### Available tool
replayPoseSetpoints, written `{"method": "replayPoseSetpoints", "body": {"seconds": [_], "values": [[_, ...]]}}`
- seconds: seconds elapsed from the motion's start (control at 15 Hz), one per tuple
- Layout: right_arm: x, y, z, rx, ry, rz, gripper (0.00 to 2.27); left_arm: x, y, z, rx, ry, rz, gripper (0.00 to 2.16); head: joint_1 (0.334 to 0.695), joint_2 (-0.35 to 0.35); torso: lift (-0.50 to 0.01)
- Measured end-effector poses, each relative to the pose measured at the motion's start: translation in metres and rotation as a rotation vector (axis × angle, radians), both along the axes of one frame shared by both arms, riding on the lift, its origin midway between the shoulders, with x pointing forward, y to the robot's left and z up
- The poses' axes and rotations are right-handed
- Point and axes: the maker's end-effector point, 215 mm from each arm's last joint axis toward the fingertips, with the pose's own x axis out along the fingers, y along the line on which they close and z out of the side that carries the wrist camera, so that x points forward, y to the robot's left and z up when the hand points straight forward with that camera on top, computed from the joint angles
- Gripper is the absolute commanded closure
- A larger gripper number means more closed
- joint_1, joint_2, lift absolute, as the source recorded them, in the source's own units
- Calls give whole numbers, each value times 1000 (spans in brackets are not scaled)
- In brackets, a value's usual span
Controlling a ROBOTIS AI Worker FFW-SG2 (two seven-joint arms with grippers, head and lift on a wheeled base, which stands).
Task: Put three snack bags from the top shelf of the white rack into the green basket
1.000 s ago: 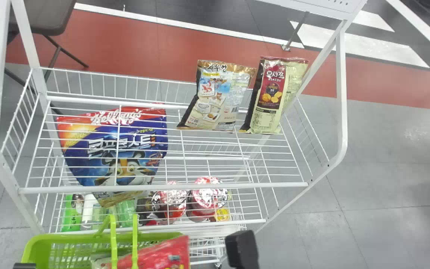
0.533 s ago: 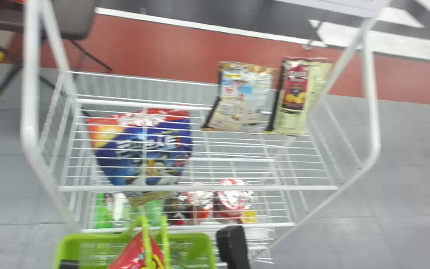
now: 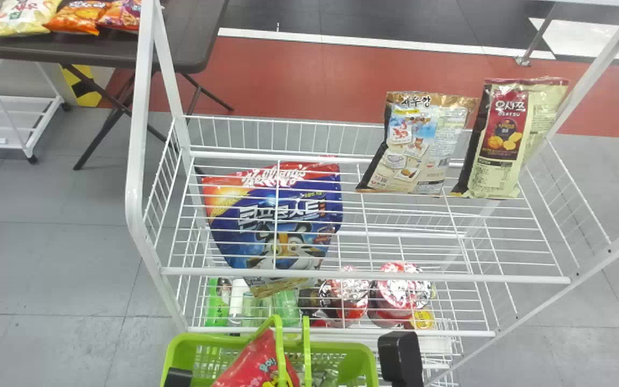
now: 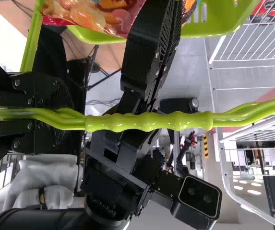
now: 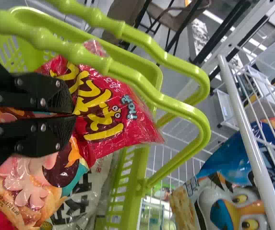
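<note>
- Right gripper [image 5: 74, 115]: closed, with the red bag [image 5: 108, 100] pinched between its fingertips, over the basket [image 5: 154, 79].
- Just past those tips, the red bag's corner lies by the far rim, under the handles [image 4: 149, 121]. Let go there, it might snag or tip outward.
- Pale bag [image 5: 82, 211]: below the right jaws, partly under the red one. Stacked like that, the red bag may ride high and slide.
- Left gripper [image 4: 72, 118]: clamped on the handles. If they turn in its grip, the basket could tilt and spill.
- The handles run close beside the right jaws; pulling out carelessly might drag the basket.
- Brown bag [image 3: 422, 145] and cream bag [image 3: 503, 140]: on the top shelf, blue bag on the shelf below, beyond both jaws. A basket swung forward could knock the rack [image 3: 363, 277].
</note>
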Motion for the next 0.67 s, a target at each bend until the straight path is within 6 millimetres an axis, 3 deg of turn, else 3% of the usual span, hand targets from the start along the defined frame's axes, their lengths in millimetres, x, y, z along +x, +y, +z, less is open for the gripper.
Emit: {"method": "replayPoseSetpoints", "body": {"seconds": [0.13,0.33,0.67], "values": [[10,-20,-4,-78,-54,-31,56,0,0,0,0,0,0,2148,695,-239,0],[35,-50,6,-168,-167,-87,56,-1,-2,0,-2,0,-3,2148,695,-335,0],[73,-90,27,-204,-275,-155,56,-2,-2,0,-1,2,-5,2148,695,-350,0]]}}
